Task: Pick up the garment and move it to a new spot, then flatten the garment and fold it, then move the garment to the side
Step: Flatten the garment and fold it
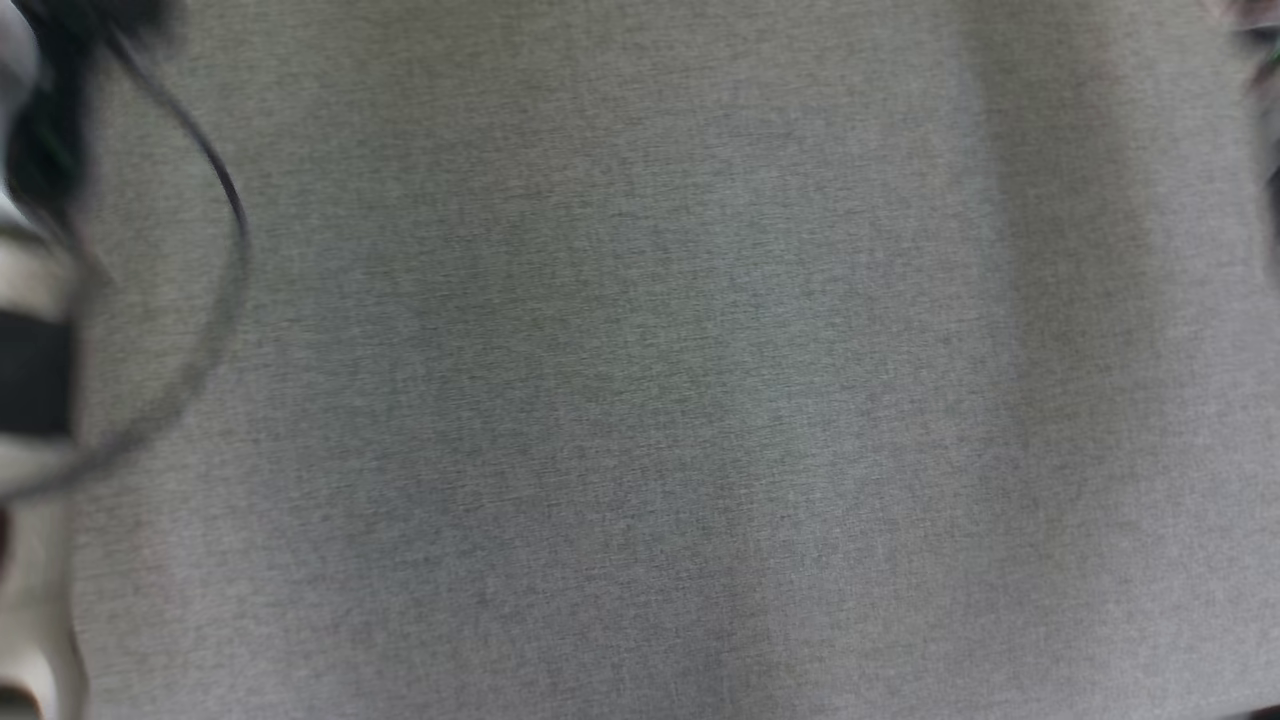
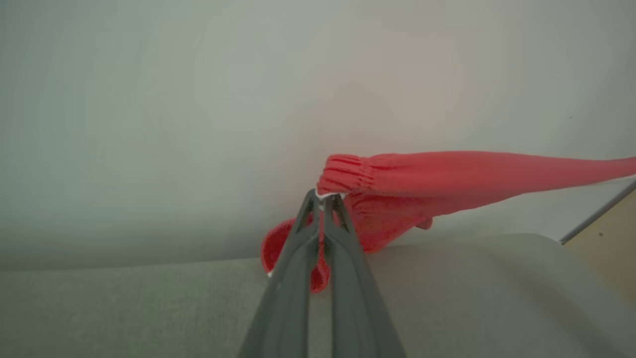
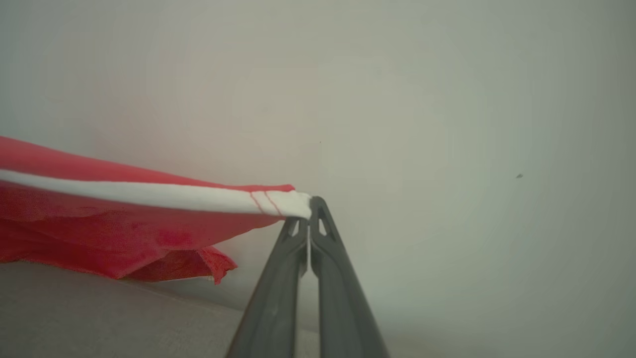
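Note:
The garment (image 2: 447,179) is red cloth with a gathered cuff and a white band. In the left wrist view my left gripper (image 2: 325,197) is shut on the garment near its ribbed cuff, and the cloth stretches away to the right above the grey surface (image 2: 124,308). In the right wrist view my right gripper (image 3: 310,203) is shut on the white-banded edge of the garment (image 3: 124,219), which runs off to the left and hangs clear of the surface. The cloth is held taut between both grippers.
The head view is blurred and looks down on grey fabric surface (image 1: 640,400), with a dark cable (image 1: 225,190) and part of a pale arm (image 1: 30,290) at its left edge. A pale wall (image 3: 447,99) stands behind the surface. A thin dark strip along the foot of the wall shows at right.

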Available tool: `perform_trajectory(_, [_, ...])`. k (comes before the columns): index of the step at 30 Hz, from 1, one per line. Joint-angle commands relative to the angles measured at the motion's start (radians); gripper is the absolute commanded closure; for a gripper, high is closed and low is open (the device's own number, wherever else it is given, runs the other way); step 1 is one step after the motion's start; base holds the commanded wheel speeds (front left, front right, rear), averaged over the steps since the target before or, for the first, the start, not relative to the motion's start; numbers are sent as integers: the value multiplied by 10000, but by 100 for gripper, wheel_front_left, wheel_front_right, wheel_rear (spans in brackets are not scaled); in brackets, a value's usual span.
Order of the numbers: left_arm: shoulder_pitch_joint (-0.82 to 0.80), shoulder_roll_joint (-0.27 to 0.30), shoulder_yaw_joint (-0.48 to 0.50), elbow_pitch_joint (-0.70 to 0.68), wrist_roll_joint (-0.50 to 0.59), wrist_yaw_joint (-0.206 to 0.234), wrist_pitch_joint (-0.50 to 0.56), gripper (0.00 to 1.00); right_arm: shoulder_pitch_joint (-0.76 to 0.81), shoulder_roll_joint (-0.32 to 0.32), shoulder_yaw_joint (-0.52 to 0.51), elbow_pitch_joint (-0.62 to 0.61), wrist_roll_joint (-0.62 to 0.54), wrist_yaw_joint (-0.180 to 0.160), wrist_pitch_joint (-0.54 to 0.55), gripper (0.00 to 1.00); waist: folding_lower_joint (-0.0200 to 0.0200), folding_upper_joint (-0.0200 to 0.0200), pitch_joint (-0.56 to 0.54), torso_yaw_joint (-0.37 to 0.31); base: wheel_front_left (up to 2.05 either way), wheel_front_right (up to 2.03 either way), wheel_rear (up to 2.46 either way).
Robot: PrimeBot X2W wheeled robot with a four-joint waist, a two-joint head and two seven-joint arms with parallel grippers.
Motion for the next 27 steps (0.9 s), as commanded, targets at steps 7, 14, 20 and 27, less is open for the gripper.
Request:
perform_trajectory(7, [2705, 484, -544, -575, -872, -164, 1124, 100, 2284, -623, 316, -853, 1609, -43, 2156, 100, -3, -3, -490, 225, 0, 0, 0])
perform_trajectory(14, [6131, 1050, -1301, -1727, -135, 231, 867, 100, 5440, -1177, 228, -3351, 2126, -43, 4668, 100, -3, -3, -1918, 185, 0, 0, 0])
perform_trajectory(20, [8153, 667, -1680, -1913, -54, 640, 293, 100, 8270, -1335, -48, -5795, 1941, -39, 6519, 100, -3, -3, -3283, 243, 0, 0, 0])
perform_trajectory(27, [10089, 699, -2299, -1875, 250, 999, 217, 100, 11512, -1404, -495, -8037, 2181, -36, 8190, 100, -3, -3, -4655, 206, 0, 0, 0])
